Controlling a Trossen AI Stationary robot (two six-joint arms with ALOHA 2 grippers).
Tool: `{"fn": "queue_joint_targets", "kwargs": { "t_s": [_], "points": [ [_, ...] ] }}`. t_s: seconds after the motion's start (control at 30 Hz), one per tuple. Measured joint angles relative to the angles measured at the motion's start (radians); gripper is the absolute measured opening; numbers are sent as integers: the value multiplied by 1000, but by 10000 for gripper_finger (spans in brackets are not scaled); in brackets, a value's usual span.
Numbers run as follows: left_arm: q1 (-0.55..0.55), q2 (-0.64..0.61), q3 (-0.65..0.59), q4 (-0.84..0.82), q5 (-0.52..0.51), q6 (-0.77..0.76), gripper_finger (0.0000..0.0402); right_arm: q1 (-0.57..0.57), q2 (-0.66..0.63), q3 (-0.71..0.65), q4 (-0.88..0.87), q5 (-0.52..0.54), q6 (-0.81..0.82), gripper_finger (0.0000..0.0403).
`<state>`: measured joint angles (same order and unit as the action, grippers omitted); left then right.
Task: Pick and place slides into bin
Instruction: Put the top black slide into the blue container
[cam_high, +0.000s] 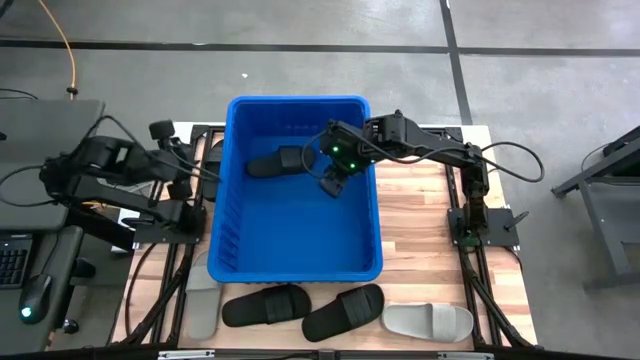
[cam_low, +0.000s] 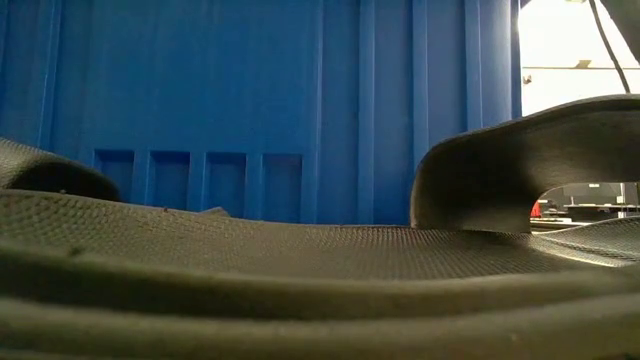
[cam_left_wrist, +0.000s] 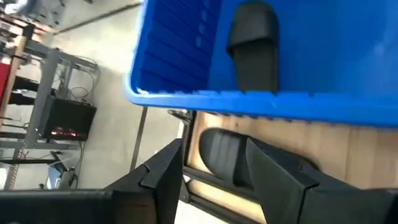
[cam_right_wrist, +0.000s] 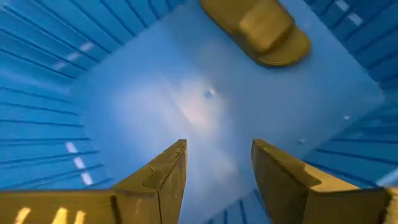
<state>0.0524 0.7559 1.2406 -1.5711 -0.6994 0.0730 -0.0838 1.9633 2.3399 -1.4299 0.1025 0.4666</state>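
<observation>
Hovering inside the deep blue plastic bin (cam_high: 300, 262), right gripper (cam_right_wrist: 217, 180) parted, holding nothing. Lying ahead: a black rubber slide (cam_right_wrist: 261, 31). Facing another black slide (cam_left_wrist: 225, 155) on the pale wooden tabletop (cam_high: 430, 250), left gripper (cam_left_wrist: 214, 180), fingers parted, grey concrete floor (cam_high: 300, 70) lying beyond.

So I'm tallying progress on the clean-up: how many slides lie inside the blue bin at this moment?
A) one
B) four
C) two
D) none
A: the high view shows a single black slide on the floor of the bin, near its far left corner, while four others, two black and two light grey, lie on the table in front of the bin.
</observation>
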Motion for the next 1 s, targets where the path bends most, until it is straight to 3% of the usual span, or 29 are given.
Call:
{"fn": "queue_joint_targets", "kwargs": {
  "t_s": [0.17, 0.3, 0.63, 1.0],
  "points": [
    [0, 11, -121, -1, -28, -37, 172, -16, 0, 0, -21, 29, 22, 167],
    [0, 17, -201, 1, -29, -156, 182, -25, 0, 0, -34, 27, 29, 167],
    [0, 30, -264, 0, 106, -387, 191, -2, 0, 0, -34, 44, 29, 167],
    [0, 6, -264, 0, 78, -283, 191, -1, 0, 0, -1, 43, 26, 167]
  ]
}}
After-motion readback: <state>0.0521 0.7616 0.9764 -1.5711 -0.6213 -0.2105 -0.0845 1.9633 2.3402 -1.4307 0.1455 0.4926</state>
